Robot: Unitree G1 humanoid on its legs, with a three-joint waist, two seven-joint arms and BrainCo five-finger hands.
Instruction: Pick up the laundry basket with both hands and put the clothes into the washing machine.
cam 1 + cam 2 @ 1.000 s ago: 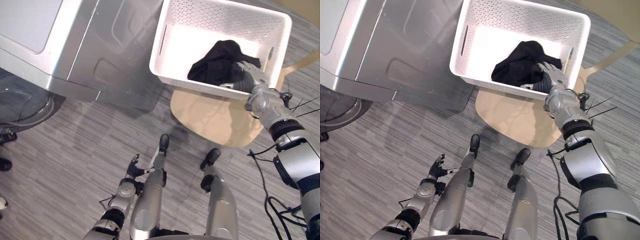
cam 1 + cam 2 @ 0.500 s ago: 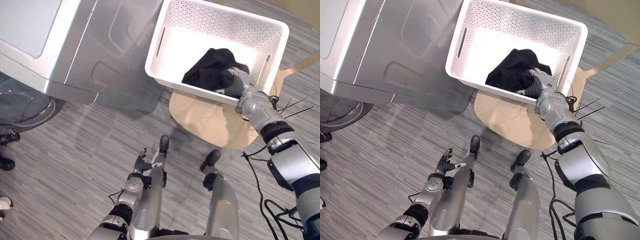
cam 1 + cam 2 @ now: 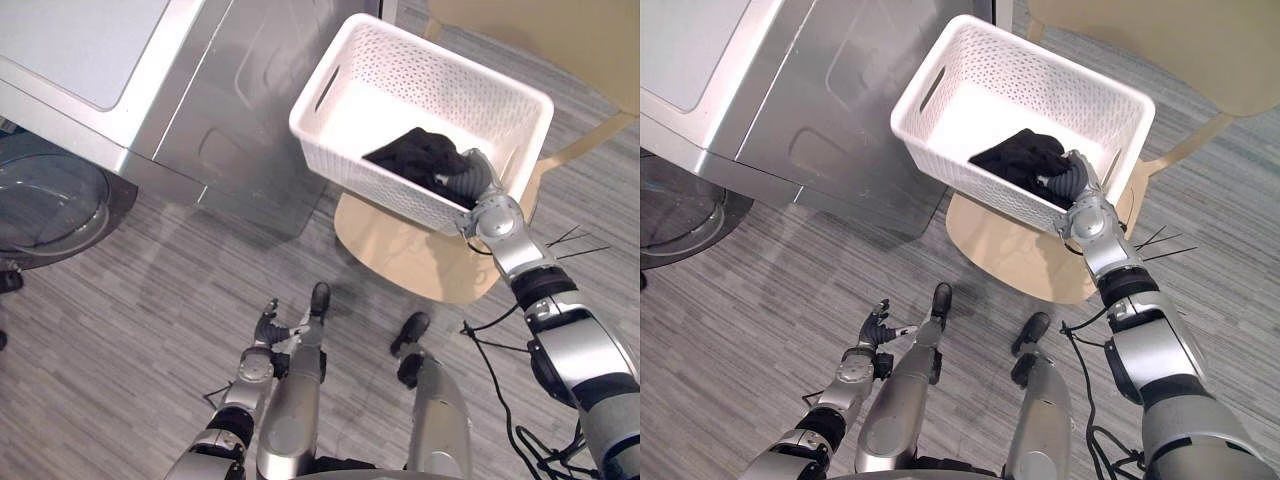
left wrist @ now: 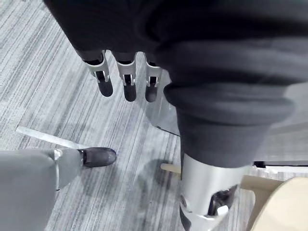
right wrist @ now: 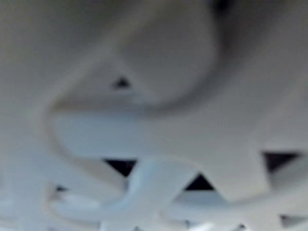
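Observation:
The white perforated laundry basket (image 3: 440, 85) is over the seat of a wooden chair (image 3: 400, 250) beside the silver washing machine (image 3: 150, 90). Black clothes (image 3: 415, 158) lie in the basket's near right corner. My right hand (image 3: 468, 182) reaches over the basket's near rim right next to the clothes; its dark cover shows there. The basket's perforated wall (image 5: 144, 144) sits very close in the right wrist view. My left hand (image 3: 268, 330) hangs low over the floor, open and empty, its fingers (image 4: 125, 79) straight.
The washer's round door (image 3: 50, 205) stands open at the left, low to the floor. The chair's light wooden backrest stands behind the basket at the upper right. Grey plank floor (image 3: 150, 300) stretches between me and the machine.
The whole picture has shifted with the camera. My right hand has closed its fingers and risen a little by the black clothes. The left hand stays low.

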